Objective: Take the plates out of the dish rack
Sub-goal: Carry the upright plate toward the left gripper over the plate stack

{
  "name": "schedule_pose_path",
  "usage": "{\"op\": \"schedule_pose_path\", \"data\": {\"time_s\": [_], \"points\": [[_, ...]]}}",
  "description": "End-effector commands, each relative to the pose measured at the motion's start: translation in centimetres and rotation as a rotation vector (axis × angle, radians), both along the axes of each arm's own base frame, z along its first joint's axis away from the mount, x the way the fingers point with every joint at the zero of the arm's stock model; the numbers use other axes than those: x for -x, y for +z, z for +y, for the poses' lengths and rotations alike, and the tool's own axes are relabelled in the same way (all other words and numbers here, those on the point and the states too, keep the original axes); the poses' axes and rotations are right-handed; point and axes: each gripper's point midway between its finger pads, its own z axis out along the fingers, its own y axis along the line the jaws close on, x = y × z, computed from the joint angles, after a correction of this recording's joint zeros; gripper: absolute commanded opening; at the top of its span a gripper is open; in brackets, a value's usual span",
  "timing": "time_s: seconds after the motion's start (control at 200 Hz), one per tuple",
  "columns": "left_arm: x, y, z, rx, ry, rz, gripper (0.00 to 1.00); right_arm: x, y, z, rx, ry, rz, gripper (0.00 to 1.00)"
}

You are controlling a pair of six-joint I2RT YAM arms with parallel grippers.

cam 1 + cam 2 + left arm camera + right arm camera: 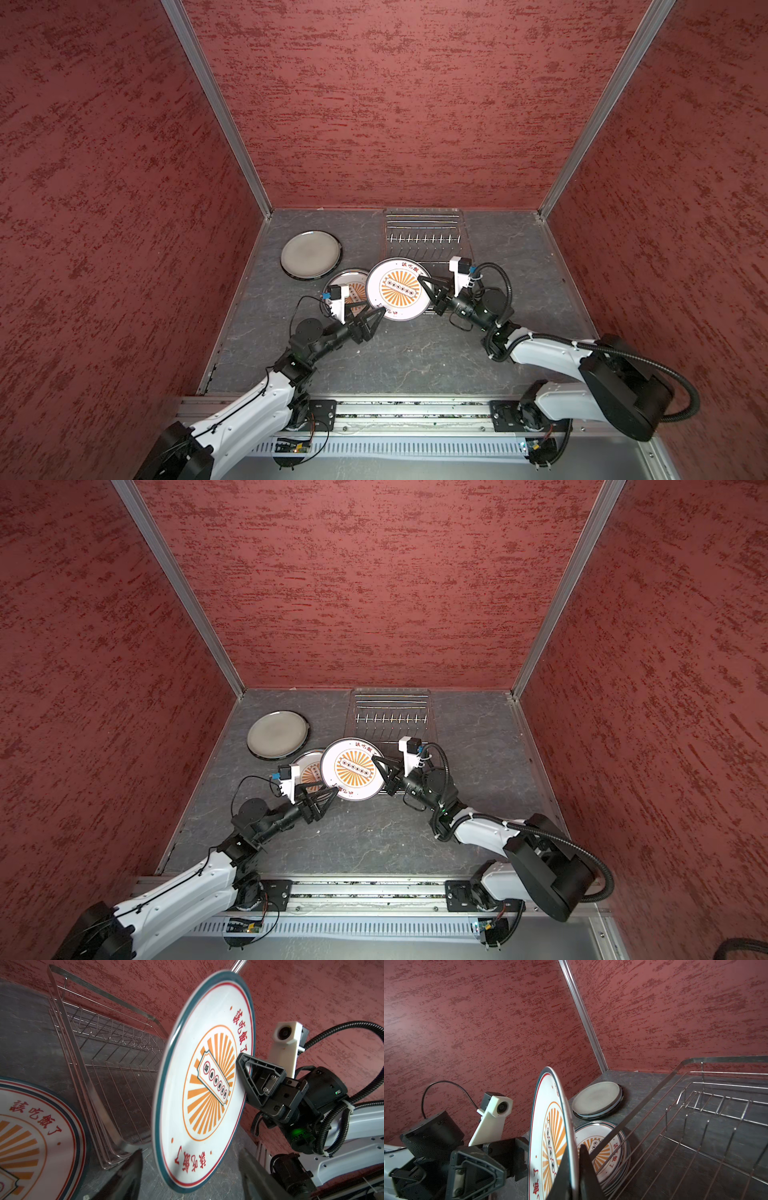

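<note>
Silver wire, the dish rack [423,232] stands at the back of the grey table [415,365]. We see the right gripper [422,281] clamped on the rim of a sunburst plate [395,291], holding it clear of the table and tilted, printed face twd the left arm, by the rack's front left corner. The left gripper [379,314] is at that plate's lower edge w/ jaws apart, one finger [126,1174] on either side of the rim; we can't tell whether they touch it. Below & left of the held plate, a stack of sunburst plates [602,1147] lies flat on the table just beside the rack. A grey plate [311,254] lies further back-left, resting on another plate whose pale rim shows under it in the right wrist view
</note>
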Motion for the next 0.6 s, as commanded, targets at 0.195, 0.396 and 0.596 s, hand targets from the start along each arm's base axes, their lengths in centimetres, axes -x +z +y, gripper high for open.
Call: {"op": "schedule_pose_path", "data": {"time_s": [0.195,0.396,0.596], "points": [[0.5,0.3,-0.6,0.026,-0.045,-0.006,0.36,1.2,2.6,0.3,-0.041,0.002,-0.123,0.00],[0.5,0.3,-0.7,0.031,-0.049,0.003,0.16,1.1,2.4,0.9,-0.018,0.000,-0.131,0.00],[0.6,0.3,-0.7,0.031,-0.051,0.004,0.10,0.7,2.2,1.5,0.009,-0.015,-0.129,0.00]]}}
